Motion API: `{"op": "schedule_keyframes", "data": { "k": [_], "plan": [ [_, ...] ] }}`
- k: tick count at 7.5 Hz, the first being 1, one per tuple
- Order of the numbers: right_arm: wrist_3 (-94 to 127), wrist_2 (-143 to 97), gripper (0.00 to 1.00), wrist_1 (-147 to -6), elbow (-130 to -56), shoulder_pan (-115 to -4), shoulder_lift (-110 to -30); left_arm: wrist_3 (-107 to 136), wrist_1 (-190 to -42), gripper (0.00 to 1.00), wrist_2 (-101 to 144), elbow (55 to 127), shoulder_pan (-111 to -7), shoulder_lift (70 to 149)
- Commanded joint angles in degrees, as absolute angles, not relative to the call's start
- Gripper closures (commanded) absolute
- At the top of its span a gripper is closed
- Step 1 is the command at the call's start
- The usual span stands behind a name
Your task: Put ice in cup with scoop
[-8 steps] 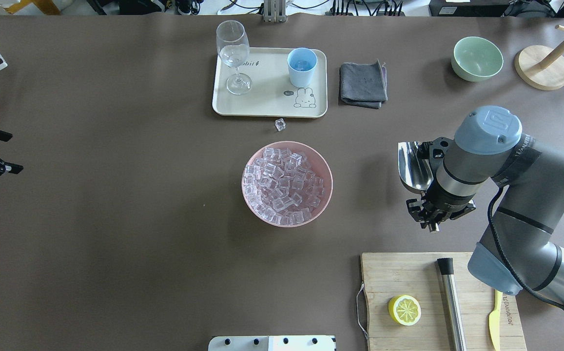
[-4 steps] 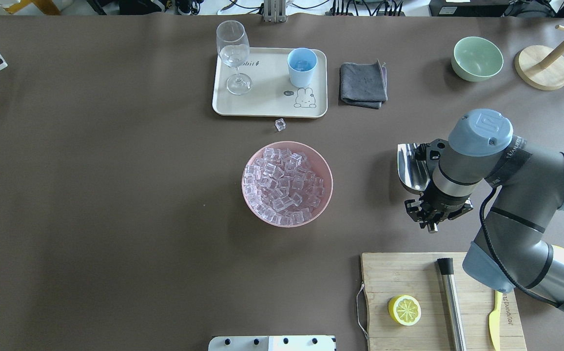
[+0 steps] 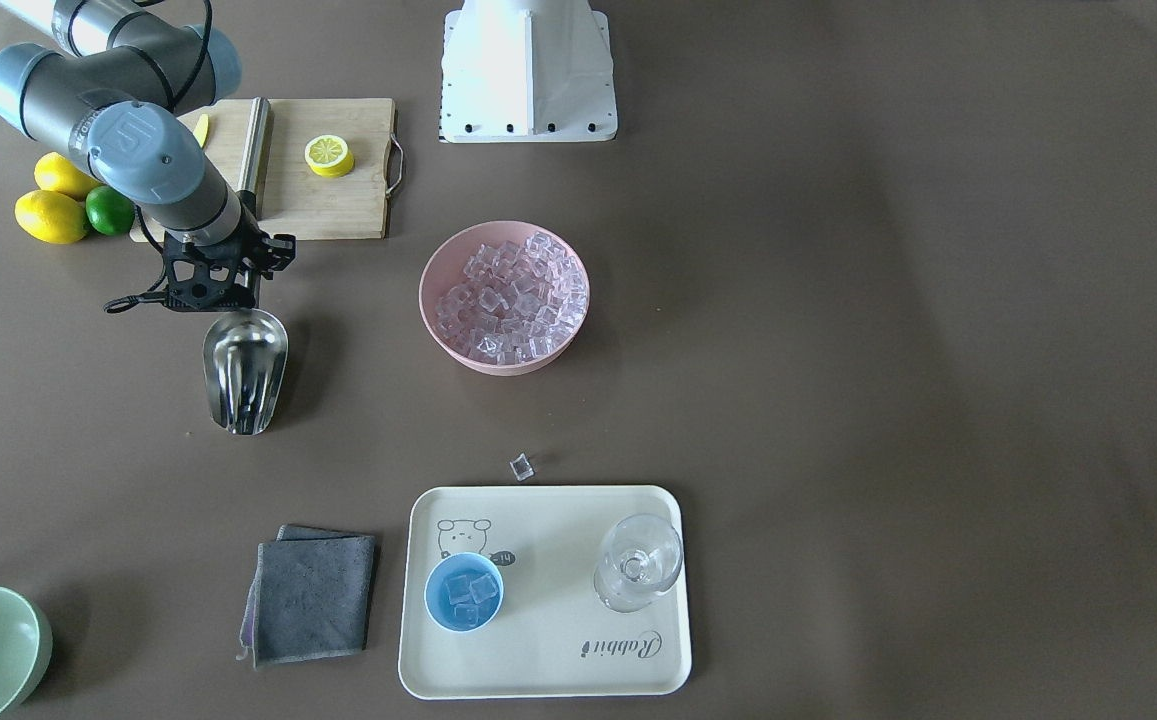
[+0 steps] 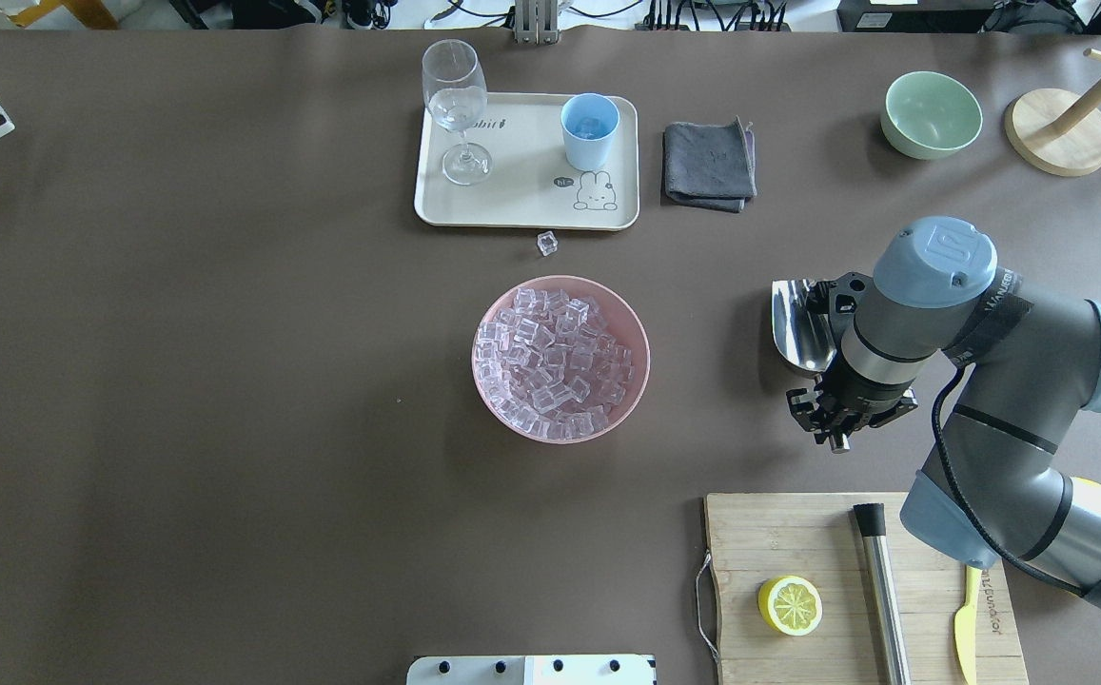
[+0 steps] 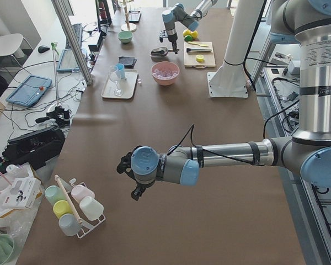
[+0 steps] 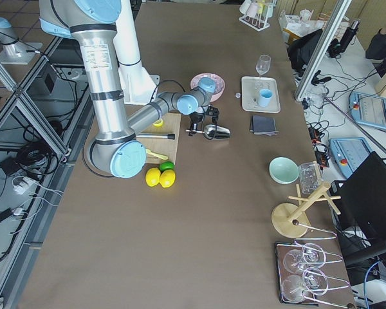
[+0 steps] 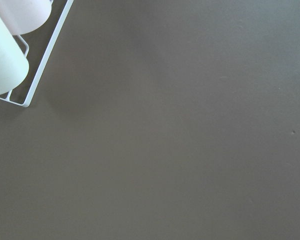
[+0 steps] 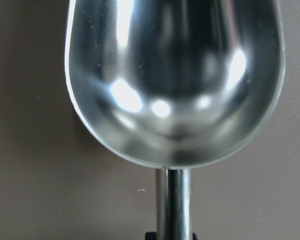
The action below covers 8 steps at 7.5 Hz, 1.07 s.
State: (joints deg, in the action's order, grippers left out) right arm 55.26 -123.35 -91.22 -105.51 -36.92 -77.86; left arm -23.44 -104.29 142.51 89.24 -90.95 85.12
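My right gripper is shut on the thin rod handle of the steel scoop, also seen in the front view. It holds the scoop low over the table, right of the pink bowl. The trough is empty. The bowl is full of ice. One loose cube lies on the table by the tray. The light-blue cup stands on the tray with a few cubes inside. My left gripper shows only in the left side view, wide open and empty.
A wine glass shares the tray. A grey cloth and a green bowl lie behind the scoop. A cutting board holds a lemon half, a steel cylinder and a yellow knife.
My left gripper has drawn out of the overhead view past its left edge. My right arm has lowered the scoop slightly.
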Motion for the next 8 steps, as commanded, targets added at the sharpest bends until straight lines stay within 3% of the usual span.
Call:
{"op": "schedule_keyframes", "data": {
  "k": [1,2,3,8],
  "plan": [
    [54.5,-123.5,0.76,-91.1,-105.3,-36.9,-77.9,-24.2,-100.4,0.02,142.4,89.2,-92.9,84.8],
    [54.6,-123.5,0.17,-91.1,-105.3,-36.9,-78.0,-24.1,-100.2,0.02,142.3,88.9,-92.9,84.3],
    [54.6,-123.4,0.01,-91.1,-105.4,-36.9,-77.9,-19.6,-98.5,0.02,142.4,89.1,-93.1,84.5],
    [52.6,-123.8,0.01,-91.7,-107.7,-38.5,-78.1,-7.6,-81.9,0.02,138.1,93.6,-93.6,85.2]
  ]
}}
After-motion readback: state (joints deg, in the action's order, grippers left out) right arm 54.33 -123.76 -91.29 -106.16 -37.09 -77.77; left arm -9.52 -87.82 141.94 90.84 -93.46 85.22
